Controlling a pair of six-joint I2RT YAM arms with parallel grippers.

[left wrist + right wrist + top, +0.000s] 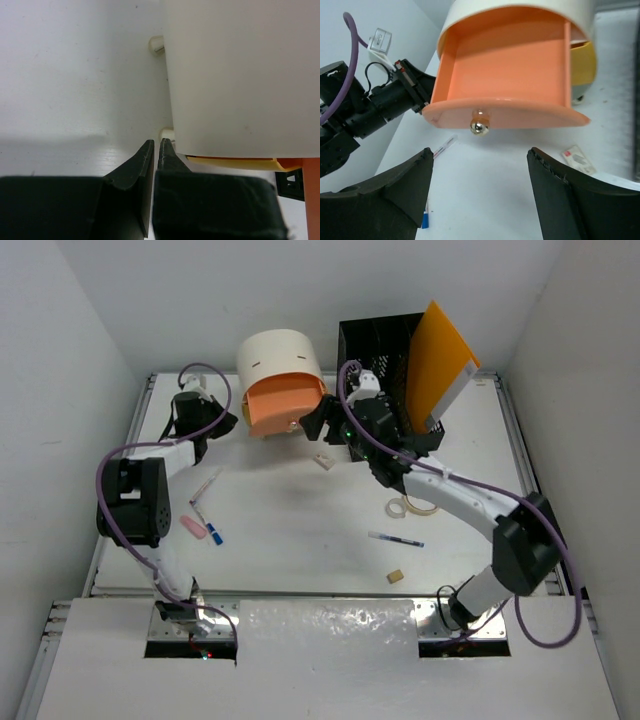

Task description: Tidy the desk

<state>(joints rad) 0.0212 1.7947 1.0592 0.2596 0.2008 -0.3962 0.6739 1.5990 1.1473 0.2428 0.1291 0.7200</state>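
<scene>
I see my right claw (480,152) spread wide and empty, the knob (479,125) of the orange drawer (505,65) just ahead of it — my left claw (155,148), pinched closed on nothing, sits just beside the cream cabinet (240,75).

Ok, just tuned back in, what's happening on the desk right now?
The orange drawer of the cream organizer stands pulled out and empty. The right gripper is open in front of its knob, holding nothing. The left gripper is shut beside the organizer's base. On the desk lie pens, a tape roll and a pink item.
</scene>
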